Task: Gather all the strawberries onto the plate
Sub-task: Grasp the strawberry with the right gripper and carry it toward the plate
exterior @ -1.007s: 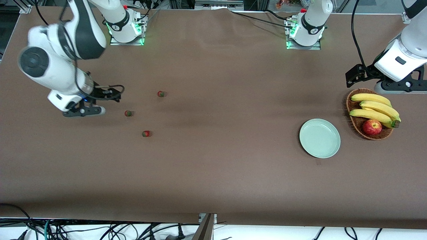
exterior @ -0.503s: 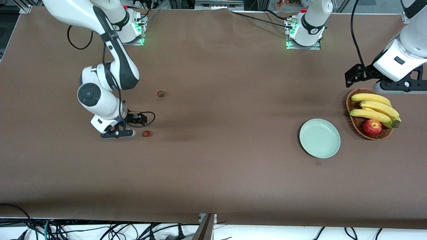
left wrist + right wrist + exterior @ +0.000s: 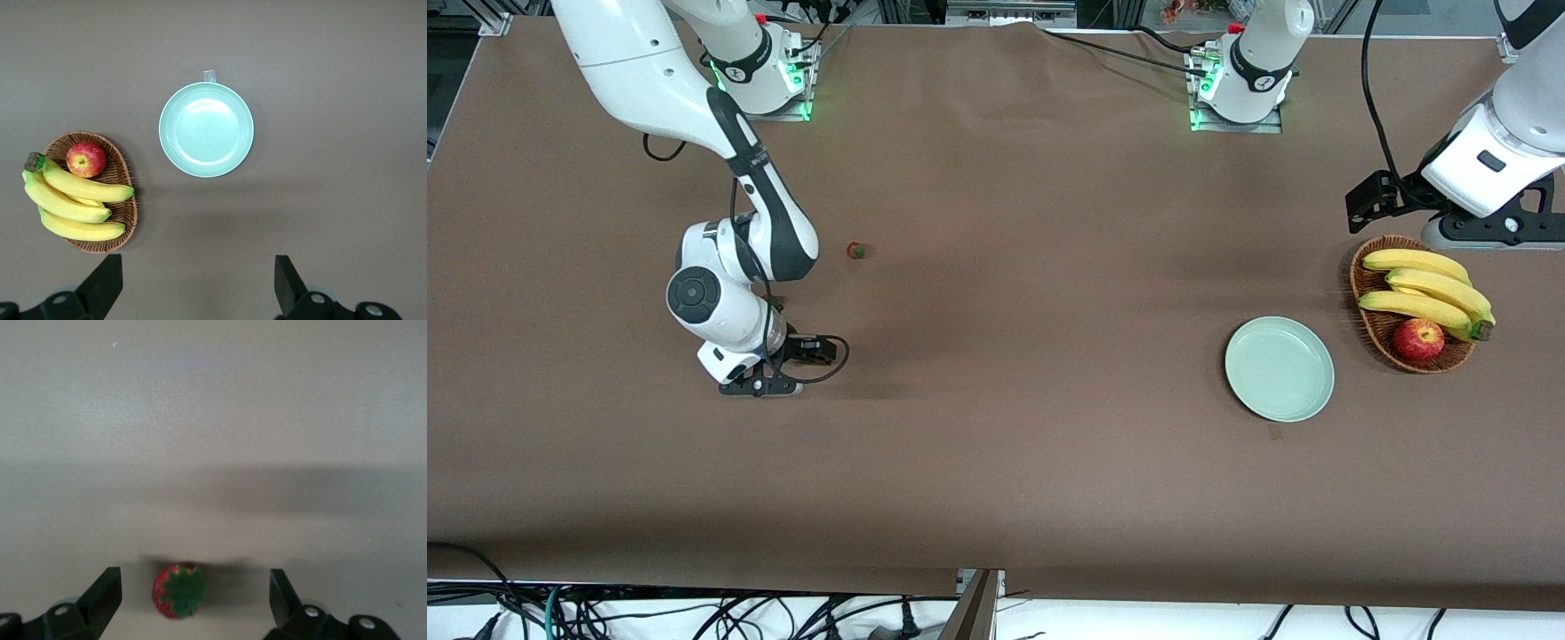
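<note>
One glossy red strawberry (image 3: 177, 591) sits between right tool's (image 3: 193, 603) spread black fingers.

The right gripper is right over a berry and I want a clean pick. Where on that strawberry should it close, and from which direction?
Probably straight down from above, closing on the red flanks of the strawberry below its green leafy top. It lies on the table with the leaves facing the wrist camera, between the open fingers of the right gripper.

Even overhead light falls on the table (image 3: 996, 444), bright without glare. Soft shadows spread beneath the right arm. The right wrist view looks hazy, a broad shadow band crossing toward three o'clock.
</note>
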Tool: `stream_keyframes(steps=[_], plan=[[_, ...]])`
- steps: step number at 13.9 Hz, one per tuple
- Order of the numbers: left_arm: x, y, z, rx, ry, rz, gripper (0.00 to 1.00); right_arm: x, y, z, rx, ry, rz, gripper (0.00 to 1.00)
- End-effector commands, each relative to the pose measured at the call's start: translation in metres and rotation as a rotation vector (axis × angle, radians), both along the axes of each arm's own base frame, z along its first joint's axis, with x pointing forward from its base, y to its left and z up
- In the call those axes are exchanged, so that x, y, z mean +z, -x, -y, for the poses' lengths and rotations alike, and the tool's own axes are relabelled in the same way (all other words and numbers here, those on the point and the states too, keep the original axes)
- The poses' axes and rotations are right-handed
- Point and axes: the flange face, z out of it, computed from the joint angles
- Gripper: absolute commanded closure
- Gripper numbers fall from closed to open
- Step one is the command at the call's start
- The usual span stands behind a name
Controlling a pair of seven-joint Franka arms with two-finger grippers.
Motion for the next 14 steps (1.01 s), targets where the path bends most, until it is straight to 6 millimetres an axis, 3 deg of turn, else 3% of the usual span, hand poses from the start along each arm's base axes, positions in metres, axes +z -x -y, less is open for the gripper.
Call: stream_keyframes(steps=[1, 5, 8, 11, 13, 14], plan=[[0.006, 0.006, 0.003, 0.002, 0.014, 0.001, 0.0, -0.003, -0.002, -0.011, -0.006, -0.021, 0.011, 0.14], [0.004, 0.006, 0.004, -0.001, 0.014, -0.005, 0.0, -0.007, 0.002, -0.012, -0.025, -0.021, -0.006, 0.53], [0.002, 0.005, -0.002, 0.01, 0.013, -0.016, 0.0, 0.0, 0.004, -0.027, -0.052, -0.034, -0.007, 0.8], [0.001, 0.005, -0.005, 0.016, 0.014, -0.017, 0.0, 0.021, -0.001, -0.061, -0.084, -0.072, 0.005, 0.81], [0.0, 0.004, -0.007, 0.019, 0.014, -0.017, 0.0, 0.048, -0.008, -0.106, -0.125, -0.104, 0.017, 0.81], [0.0, 0.004, -0.007, 0.02, 0.014, -0.017, 0.0, 0.052, -0.009, -0.133, -0.154, -0.115, 0.024, 0.81]])
